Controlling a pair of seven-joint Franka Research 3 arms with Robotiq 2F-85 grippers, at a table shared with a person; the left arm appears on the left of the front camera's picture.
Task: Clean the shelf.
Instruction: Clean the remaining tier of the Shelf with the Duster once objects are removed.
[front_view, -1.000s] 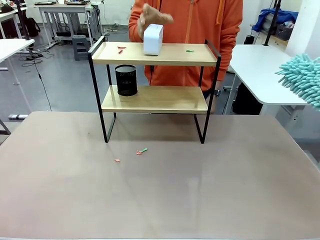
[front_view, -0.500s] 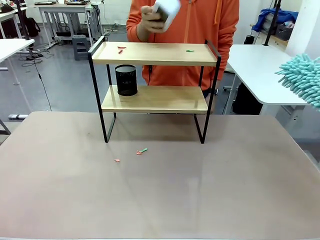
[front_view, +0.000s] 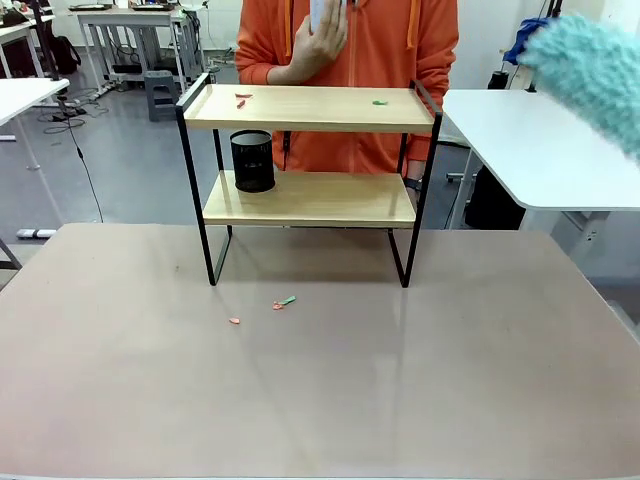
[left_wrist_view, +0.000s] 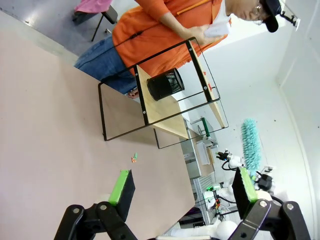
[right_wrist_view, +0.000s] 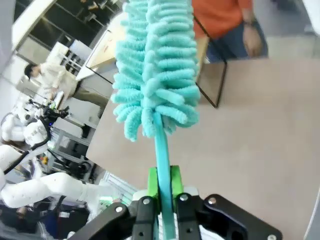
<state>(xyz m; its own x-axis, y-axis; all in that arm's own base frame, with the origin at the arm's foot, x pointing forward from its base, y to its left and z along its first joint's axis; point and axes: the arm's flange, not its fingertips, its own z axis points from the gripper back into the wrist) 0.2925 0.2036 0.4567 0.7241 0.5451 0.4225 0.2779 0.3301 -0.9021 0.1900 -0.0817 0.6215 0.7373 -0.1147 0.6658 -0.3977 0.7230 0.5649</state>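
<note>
There is one shelf (front_view: 310, 198) with two boards, one black mesh cup (front_view: 252, 160), one teal duster (front_view: 592, 62), one white box (left_wrist_view: 218, 30), three scraps (front_view: 240, 99) on the top board and three more on the counter (front_view: 420, 380).

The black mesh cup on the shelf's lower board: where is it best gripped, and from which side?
Grip the cup by its round wall at mid-height, jaws on either side, coming level through the open front of the shelf. It stands upright; the upper board sits close above its mouth, so coming from above looks cramped.
</note>
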